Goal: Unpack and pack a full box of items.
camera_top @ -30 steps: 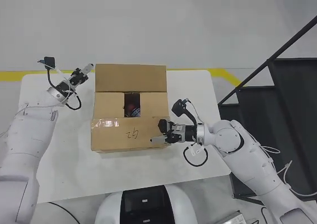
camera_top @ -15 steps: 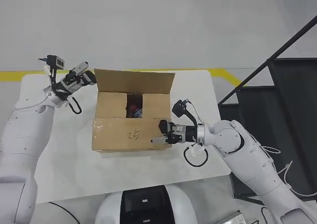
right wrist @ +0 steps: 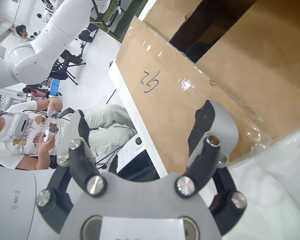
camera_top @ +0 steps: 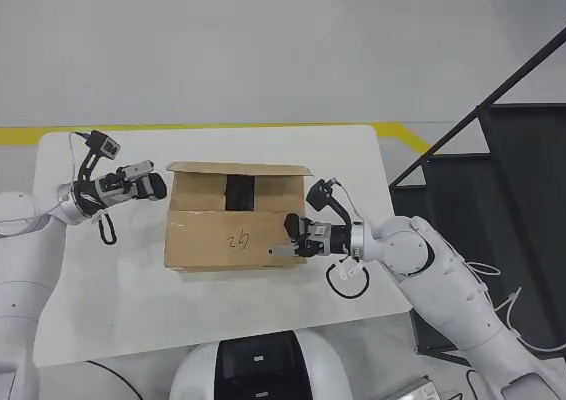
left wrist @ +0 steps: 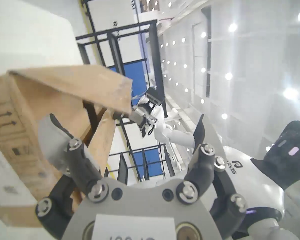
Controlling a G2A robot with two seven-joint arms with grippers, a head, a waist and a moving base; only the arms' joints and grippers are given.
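- One cardboard box (camera_top: 225, 238) sits dead centre on the white table (camera_top: 113, 290), half open on top!
- The near flap (camera_top: 213, 222) lies flat at the box's 6 o'clock side and carries a handwritten mark.
- The far flap (camera_top: 238, 168) stands almost on edge along the 12 o'clock side.
- Between the two flaps there's a dark opening (camera_top: 238, 190), with a folded-in side flap at its 9 o'clock and another at its 3 o'clock. It's too dark to tell what's inside.
- Over at the box's 10 o'clock corner is the left gripper (camera_top: 155, 186), just beside the side wall. Its fingers are spread wide with nothing between them.
- One left finger (left wrist: 51, 133) sits right by the cardboard; I can't tell if it touches.
- Down at the 4 o'clock corner is the right gripper (camera_top: 285, 245), also splayed wide and gripping nothing.
- One right finger (right wrist: 210, 116) shows in front of the glossy tape (right wrist: 190, 83) on the near flap.
- Off the table at 3 o'clock stand dark metal stairs (camera_top: 523, 180), and a yellow floor line (camera_top: 3, 133) runs past at 12 o'clock.
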